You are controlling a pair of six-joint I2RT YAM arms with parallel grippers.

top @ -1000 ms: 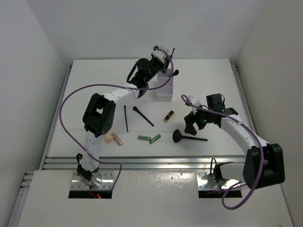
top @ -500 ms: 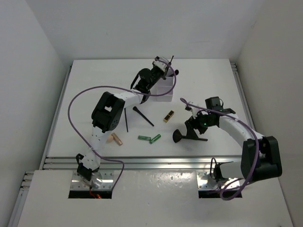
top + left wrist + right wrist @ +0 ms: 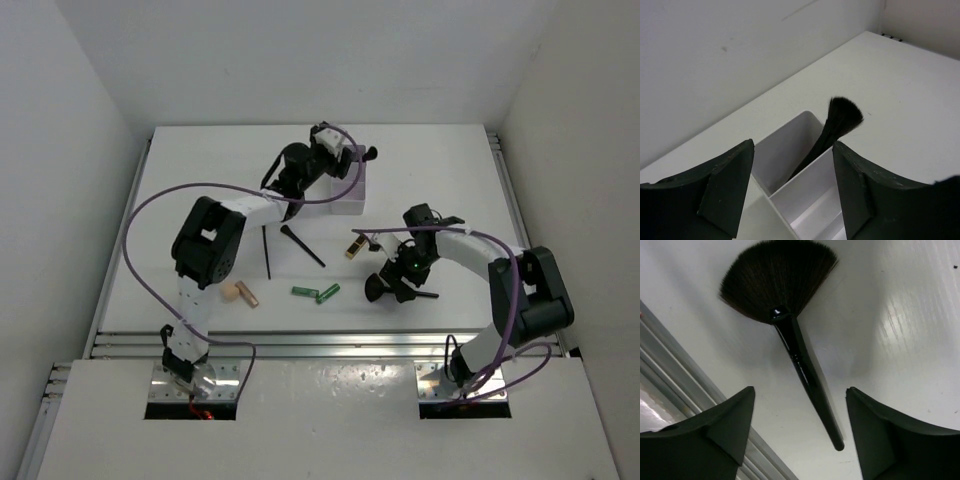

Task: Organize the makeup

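A black brush stands tilted in the far compartment of the white box, bristles up. My left gripper is open just above the box, holding nothing. A black fan brush lies flat on the table, and its thin handle runs between the fingers of my open right gripper, which hangs low over it without touching. From above, the right gripper covers part of that fan brush. Loose makeup lies on the table: a slim stick, a black brush, a black-gold lipstick, two green tubes, a beige sponge and a tan-gold tube.
A ridged metal rail runs along the table's near edge, close beside the fan brush. White walls enclose the table on the left, the back and the right.
My left gripper has opened and let the black brush go into the box. The right gripper has moved left and down over the fan brush, its jaws a little narrower.
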